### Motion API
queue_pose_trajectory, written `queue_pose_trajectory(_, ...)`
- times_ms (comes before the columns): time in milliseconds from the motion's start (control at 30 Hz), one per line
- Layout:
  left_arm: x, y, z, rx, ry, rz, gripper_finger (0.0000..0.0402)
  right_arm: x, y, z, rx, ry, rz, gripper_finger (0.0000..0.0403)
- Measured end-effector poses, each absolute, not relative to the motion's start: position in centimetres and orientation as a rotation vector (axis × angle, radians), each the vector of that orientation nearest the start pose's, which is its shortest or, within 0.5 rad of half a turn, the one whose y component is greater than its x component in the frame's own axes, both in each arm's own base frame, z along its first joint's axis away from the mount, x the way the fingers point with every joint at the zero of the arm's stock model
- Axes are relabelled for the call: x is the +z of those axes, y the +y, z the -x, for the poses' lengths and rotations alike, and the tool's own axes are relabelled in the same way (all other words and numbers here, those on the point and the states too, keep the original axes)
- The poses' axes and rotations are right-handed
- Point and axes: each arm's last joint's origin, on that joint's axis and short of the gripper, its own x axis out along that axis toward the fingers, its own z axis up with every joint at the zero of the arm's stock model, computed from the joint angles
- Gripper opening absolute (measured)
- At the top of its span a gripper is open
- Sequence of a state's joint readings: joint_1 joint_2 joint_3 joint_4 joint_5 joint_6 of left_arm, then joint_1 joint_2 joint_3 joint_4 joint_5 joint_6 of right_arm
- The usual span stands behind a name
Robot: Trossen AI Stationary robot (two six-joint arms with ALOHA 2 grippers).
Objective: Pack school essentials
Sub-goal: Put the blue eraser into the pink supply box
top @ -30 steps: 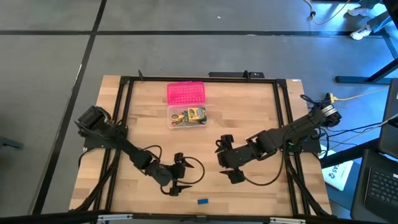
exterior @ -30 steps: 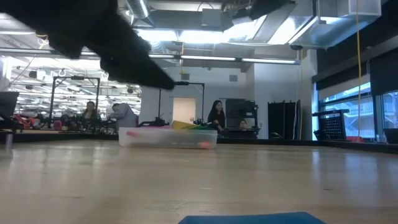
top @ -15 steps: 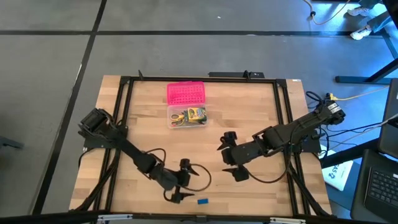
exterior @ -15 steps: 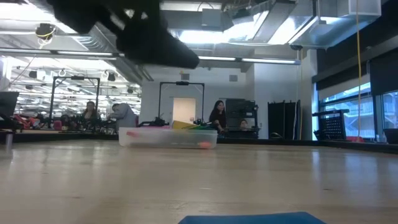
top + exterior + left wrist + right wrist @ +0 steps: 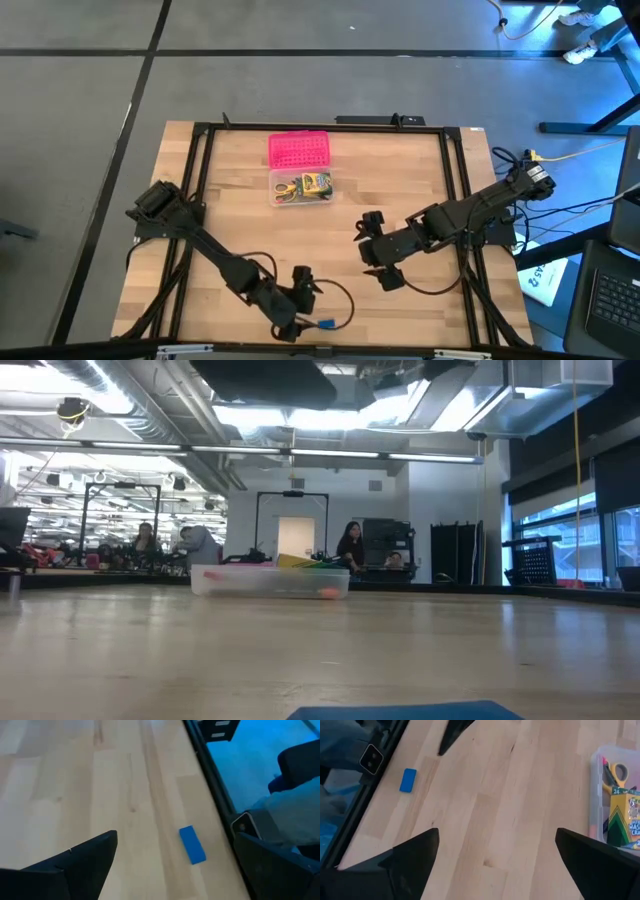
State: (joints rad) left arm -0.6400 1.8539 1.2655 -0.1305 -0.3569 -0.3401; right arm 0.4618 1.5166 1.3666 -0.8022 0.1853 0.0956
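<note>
Left pincer (image 5: pixel 292 322) is hovering wide open beside the eraser (image 5: pixel 326 324).
The eraser is lying on the table below the fingers (image 5: pixel 80 865) — right pincer (image 5: pixel 382 262), also wide, is waiting farther off.

eraser (image 5: pixel 326 324) at table's (image 5: pixel 420 190) near edge; clear box (image 5: pixel 300 188) w/ crayon box (image 5: pixel 316 184) farther back, lid (image 5: pixel 298 150) behind it.

Bright overhead light, soft shadows

Left arm stretched low toward the near edge of the surface, left tool (image 5: pixel 303 318) with fingers (image 5: pixel 85 860) spread wide, holding nothing. Right arm angled in from the right side, right tool (image 5: pixel 376 260) near mid-surface, fingers spread, empty.
</note>
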Motion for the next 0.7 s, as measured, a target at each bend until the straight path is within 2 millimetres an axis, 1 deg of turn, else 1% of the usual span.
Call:
queue_pose_trajectory(133,19.6,-24.5,-34.0,-0.158,0.682,-0.011,0.0396,31.2,13.8,-28.1,0.216,0.911,0.217,0.0399)
queue_pose_trajectory(333,18.0,-25.7,-35.6,-0.153,0.697,-0.014,0.0396,31.2,14.4,-27.8,0.218,0.908,0.192,0.0399)
queue_pose_trajectory(467,16.3,-25.9,-35.9,-0.137,0.731,-0.012,0.0396,31.2,14.6,-27.8,0.217,0.903,0.176,0.0399)
queue_pose_trajectory(700,14.0,-26.1,-36.2,-0.100,0.776,0.026,0.0396,31.3,14.7,-27.9,0.219,0.885,0.169,0.0399)
